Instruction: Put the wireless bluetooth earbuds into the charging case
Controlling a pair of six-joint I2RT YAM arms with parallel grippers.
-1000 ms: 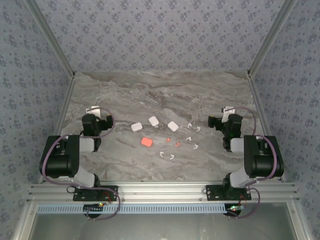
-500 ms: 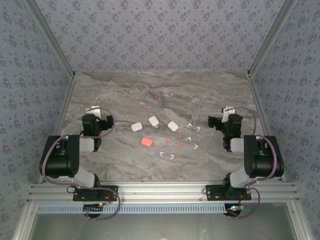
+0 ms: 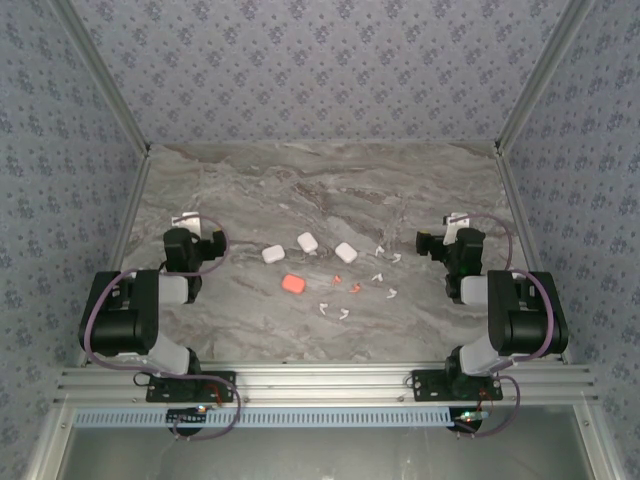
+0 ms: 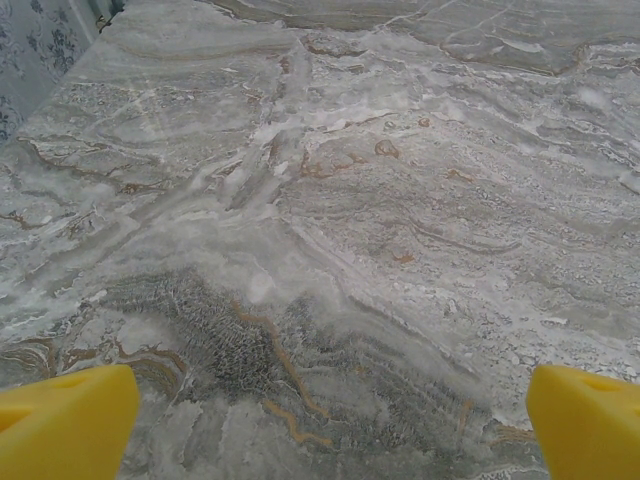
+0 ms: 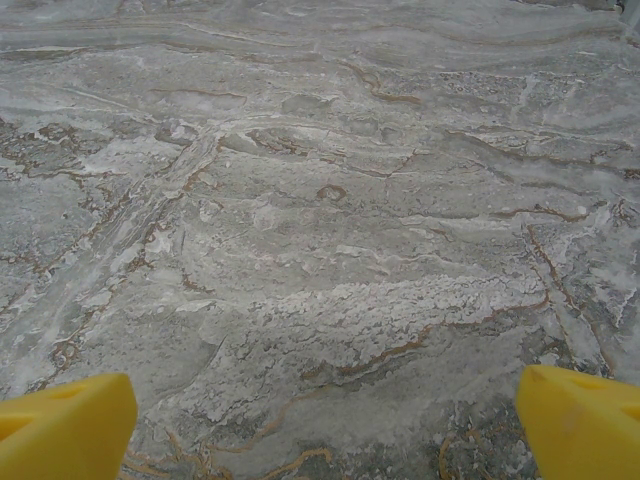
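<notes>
- The left gripper [image 4: 320, 425] is hanging wide open with nothing between its blunt yellow plastic fingertips [image 4: 65, 420]. Bare grey veined marble tabletop [image 4: 330, 200] is lying under the gap.
- The right gripper [image 5: 320, 425] is gaping just as wide and carrying nothing, its own yellow pads [image 5: 580, 425] sitting low at either side of its wrist view.
- Both sets of jaws are probably being held spread so that either one is ready to drop over something small; no pick is begun yet.
- The tiny white stemmed plastic earbuds [image 3: 380, 249] are lying loose on the marble just to the left of the right gripper. Two salmon-pink stemmed earbuds [image 3: 356, 288] are lying a little further out, toward the middle.
- Beyond them, nearer the left gripper's right side, three white pebble-shaped plastic charging cases [image 3: 307, 241] are sitting in a loose row. One salmon-pink pebble-shaped case [image 3: 293, 284] is lying just in front of them. I cannot tell whether any lid is open.
- Everything is lying between the two grippers, seemingly so either arm can reach it, and no earbud is in a case.
- The black left arm [image 3: 125, 315] and the black right arm [image 3: 520, 315] are each folding back over their bases, with their wrists pointing forward and down at the marble.
</notes>
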